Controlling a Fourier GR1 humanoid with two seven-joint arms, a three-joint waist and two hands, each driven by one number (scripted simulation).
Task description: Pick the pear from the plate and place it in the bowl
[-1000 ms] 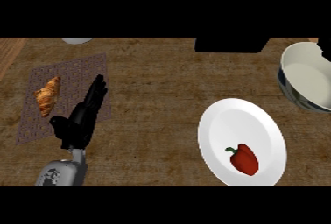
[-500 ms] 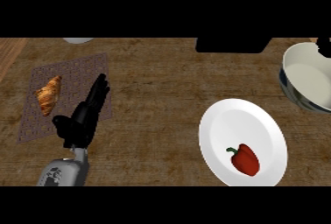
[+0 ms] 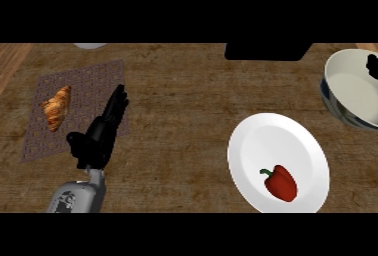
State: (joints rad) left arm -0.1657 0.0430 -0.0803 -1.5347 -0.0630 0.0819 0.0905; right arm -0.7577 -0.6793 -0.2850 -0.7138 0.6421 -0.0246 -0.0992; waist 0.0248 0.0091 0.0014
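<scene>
Croissant (image 3: pixel 57 107) lies on the mat (image 3: pixel 77 87) beside the straight-fingered left hand (image 3: pixel 100 134); a red pepper (image 3: pixel 281 182) occupies the plate (image 3: pixel 258 140).

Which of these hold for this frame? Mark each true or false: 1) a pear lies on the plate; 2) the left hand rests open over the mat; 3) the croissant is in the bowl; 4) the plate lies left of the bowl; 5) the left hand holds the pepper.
1) False: the white plate holds a red bell pepper, not a pear.
2) True: the left hand lies with straight fingers over the woven mat.
3) False: the croissant lies on the mat; the bowl is at the right edge.
4) True.
5) False: the left hand holds nothing; the pepper sits apart on the plate.
</scene>
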